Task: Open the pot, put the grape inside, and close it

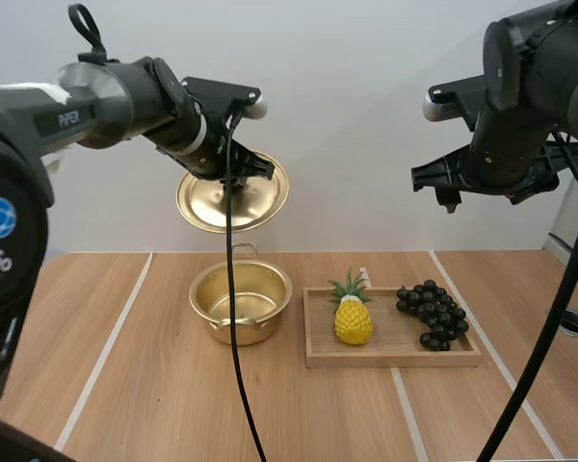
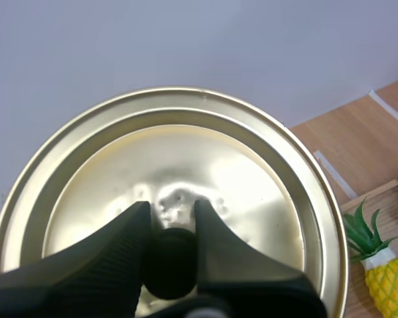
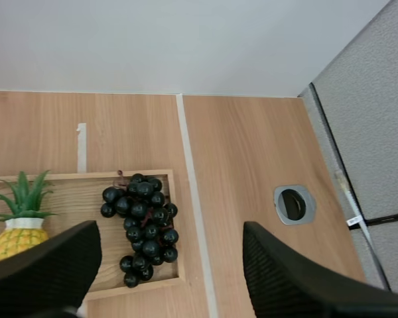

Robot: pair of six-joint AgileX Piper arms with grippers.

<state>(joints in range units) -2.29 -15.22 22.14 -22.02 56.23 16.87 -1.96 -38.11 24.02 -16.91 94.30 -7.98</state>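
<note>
Now we have the pot open: our left gripper pinches the lid by its knob, high above the pot's far side. Our right gripper hangs with fingers wide over the grapes, which lie at the right end of the wooden tray. The next move, we judge, calls for it to descend and grip the bunch.

The light brown wood-grain tabletop is carrying two things directly. A round gold metal pot is sitting left of centre, its open mouth facing up. Near it on the right, not touching, a shallow rectangular wooden tray is lying flat. Thin white lines are running front to back across the wood, one meeting the tray's front edge. Towards the right edge a grey-rimmed round opening is showing, possibly a cable hole.
</note>
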